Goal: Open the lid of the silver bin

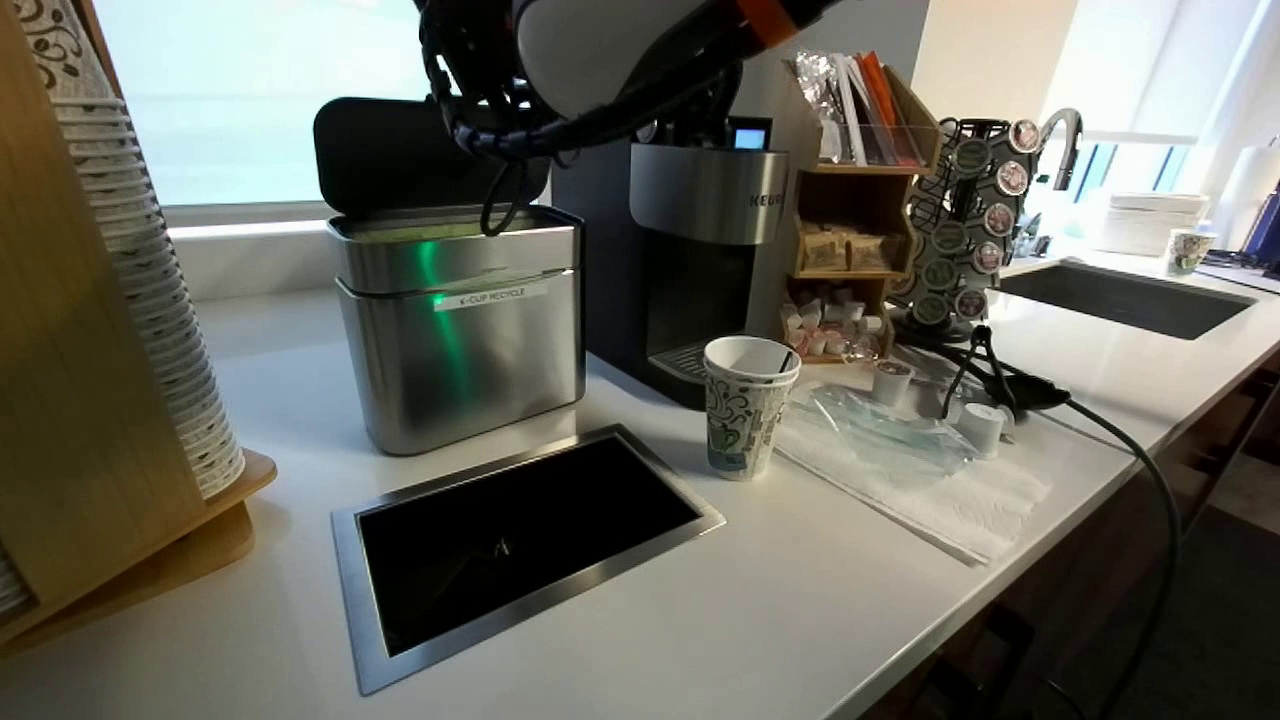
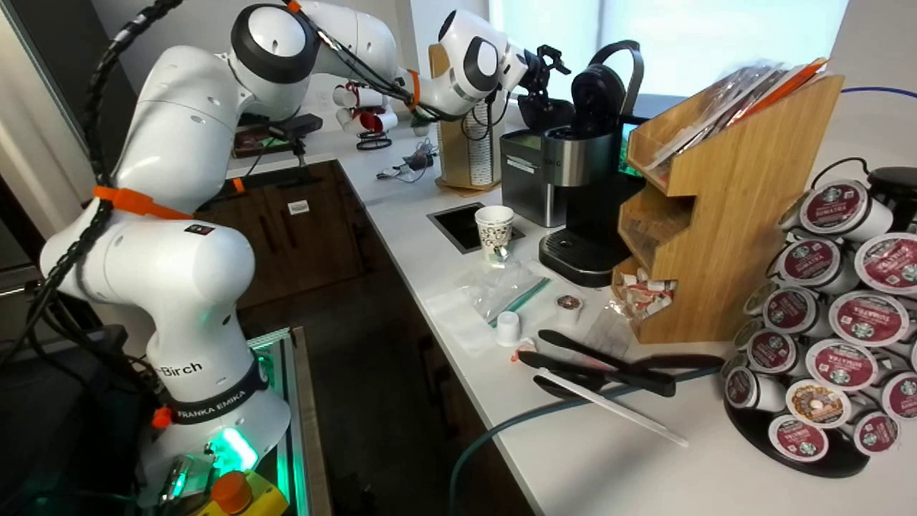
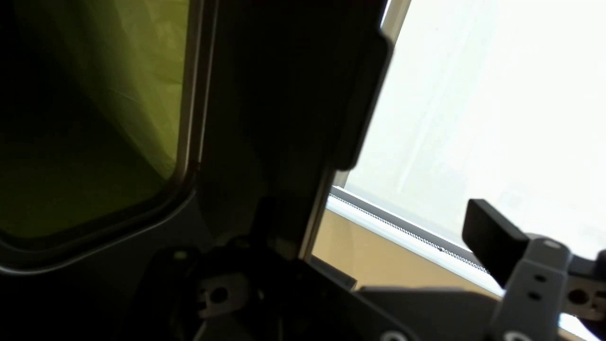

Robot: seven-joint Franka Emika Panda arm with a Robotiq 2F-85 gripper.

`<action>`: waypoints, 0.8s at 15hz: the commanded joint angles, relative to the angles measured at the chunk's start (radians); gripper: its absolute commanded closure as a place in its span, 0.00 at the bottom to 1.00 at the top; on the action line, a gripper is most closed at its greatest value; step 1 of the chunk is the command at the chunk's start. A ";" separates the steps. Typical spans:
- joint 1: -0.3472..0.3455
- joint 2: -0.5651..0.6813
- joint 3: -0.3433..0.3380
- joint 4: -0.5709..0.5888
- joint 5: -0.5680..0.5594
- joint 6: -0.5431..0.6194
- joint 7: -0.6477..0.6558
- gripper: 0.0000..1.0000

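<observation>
The silver bin (image 1: 470, 350) stands on the counter beside the coffee machine, its top open, with a yellow-green liner inside. It also shows in an exterior view (image 2: 521, 175), and its rim (image 3: 189, 94) is at the left of the wrist view. The dark lid (image 1: 385, 155) is raised and leans back; it shows also in an exterior view (image 2: 544, 113) and as a dark panel in the wrist view (image 3: 284, 94). My gripper (image 2: 553, 80) is at the lid, fingers spread. In the wrist view the gripper (image 3: 374, 213) has one finger dark against the lid; contact is unclear.
The black coffee machine (image 1: 700, 200) stands beside the bin, its top raised (image 2: 598, 86). A wooden cup holder (image 1: 100, 350) stands on the bin's opposite side. A framed counter opening (image 1: 355, 620) and paper cups (image 1: 745, 430) are in front. The window (image 3: 473, 94) is behind.
</observation>
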 commanded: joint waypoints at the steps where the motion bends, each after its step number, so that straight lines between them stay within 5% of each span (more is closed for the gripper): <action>1: -0.088 0.036 0.066 0.133 -0.042 -0.077 0.005 0.00; 9: -0.295 0.073 0.300 0.335 -0.134 -0.186 -0.018 0.00; 12: -0.304 0.101 0.288 0.383 -0.095 -0.204 -0.059 0.00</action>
